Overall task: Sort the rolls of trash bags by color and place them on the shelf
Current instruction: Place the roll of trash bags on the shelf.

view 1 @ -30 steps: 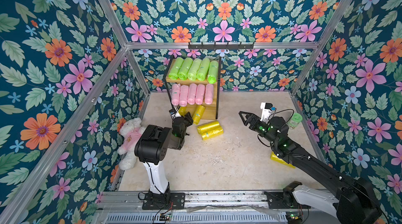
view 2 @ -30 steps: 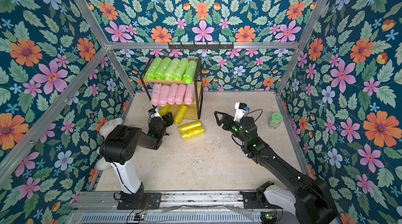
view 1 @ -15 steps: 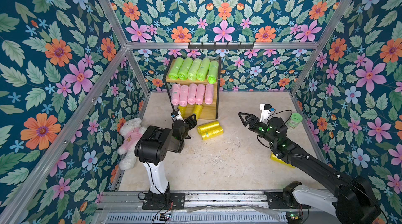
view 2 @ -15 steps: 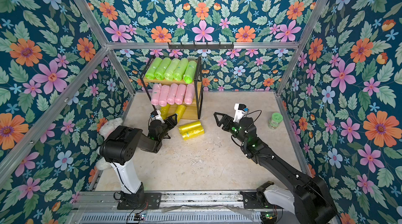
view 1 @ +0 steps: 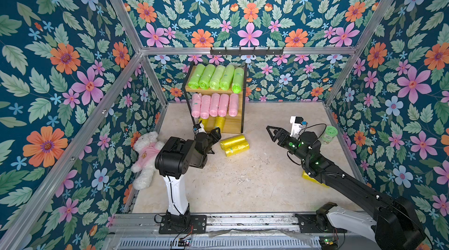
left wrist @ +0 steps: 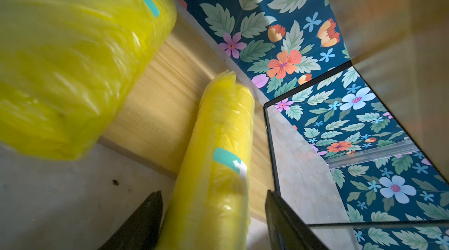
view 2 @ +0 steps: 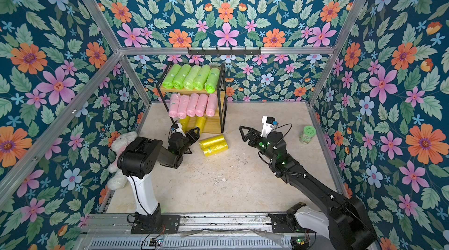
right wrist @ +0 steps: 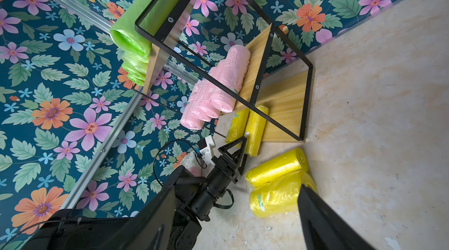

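the shelf (view 1: 234, 125) is nearly sorted, with green rolls (view 1: 216, 77) on top and pink rolls (view 1: 213, 105) on the middle board. a second ago the left claw (left wrist: 212, 195) was still feeding a yellow roll (left wrist: 218, 159) onto the bottom board. now it has let go and eased back, so two yellows look shelved and three are left. that roll lies straight ahead of the released claw, its near end overhanging the board between the spread jaws, perhaps brushing one. the pair of yellow rolls (view 1: 234, 145) lies on the worktop (view 1: 243, 183) just beside it. the right claw (view 1: 271, 134) hangs open, empty, well apart.
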Motion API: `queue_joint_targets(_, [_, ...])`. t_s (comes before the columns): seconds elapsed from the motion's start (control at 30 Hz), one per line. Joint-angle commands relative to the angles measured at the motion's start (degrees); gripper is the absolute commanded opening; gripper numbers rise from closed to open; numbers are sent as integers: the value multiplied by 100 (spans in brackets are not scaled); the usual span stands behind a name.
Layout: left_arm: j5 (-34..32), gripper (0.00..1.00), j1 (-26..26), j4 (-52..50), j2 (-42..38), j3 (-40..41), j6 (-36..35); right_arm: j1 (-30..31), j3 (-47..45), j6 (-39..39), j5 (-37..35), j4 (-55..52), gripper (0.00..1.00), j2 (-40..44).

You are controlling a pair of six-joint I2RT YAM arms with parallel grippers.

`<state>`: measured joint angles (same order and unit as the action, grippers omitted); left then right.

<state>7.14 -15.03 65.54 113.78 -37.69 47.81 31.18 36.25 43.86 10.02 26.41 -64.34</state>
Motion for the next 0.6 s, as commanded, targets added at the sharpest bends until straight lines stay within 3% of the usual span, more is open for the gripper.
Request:
queue_joint_targets(0.0, [64,70,0,87,15,5,129,5,-4,24,10,154,84,-17])
queue_joint_targets(0.27, [-116,50,4,322,53,162,208,8,22,21,0,145,84,-57])
queue_joint_targets(0.57, [-350,45,152,285,-279,254,-8,2,19,13,-18,140,84,-78])
